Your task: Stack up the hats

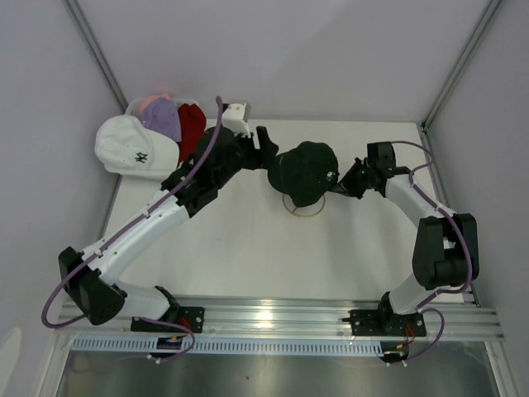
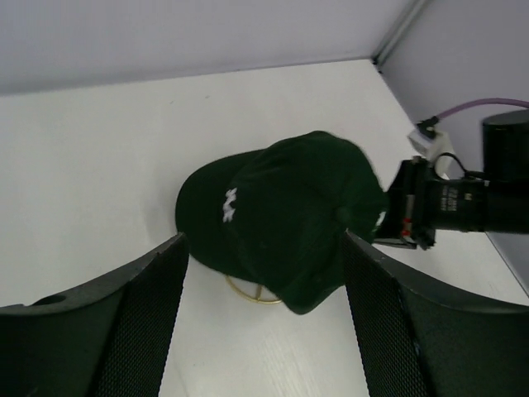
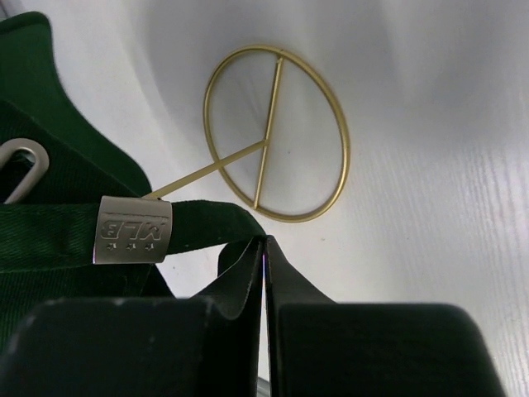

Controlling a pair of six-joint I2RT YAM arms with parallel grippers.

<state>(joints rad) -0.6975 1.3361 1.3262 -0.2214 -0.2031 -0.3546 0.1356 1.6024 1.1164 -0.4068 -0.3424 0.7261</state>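
Right tool (image 3: 264,241) is clamped tight, and as far as I can tell it's pinching the back strap of the dark green cap (image 2: 281,215). The wrist view is really close up, so I'm not 100% sure on that. Left tool (image 2: 264,240) is spread wide with both fingers still short of the same cap, not touching it.

Green cap sits on the gold wire stand (image 3: 277,132) around the middle of the surface (image 1: 248,248), a bit toward the far edge. It looks tilted on the stand, not squared up.

Progress-wise I'd call this early. One cap is on the stand, and the rest are heaped at the far left corner of the surface: white cap (image 1: 132,147), lavender cap (image 1: 163,120), red cap (image 1: 192,128), and a bit of pink cap (image 1: 153,101) poking out behind. None of those are on the green one yet.

Materials: the green cap is soft matte cotton twill with a curved brim, a rounded crown and a small white stitched logo on the front. Its strap has a brushed metal tag (image 3: 132,230). The stand is thin shiny wire with a round ring base crossed by spokes. The surface is smooth white with a faint grain.
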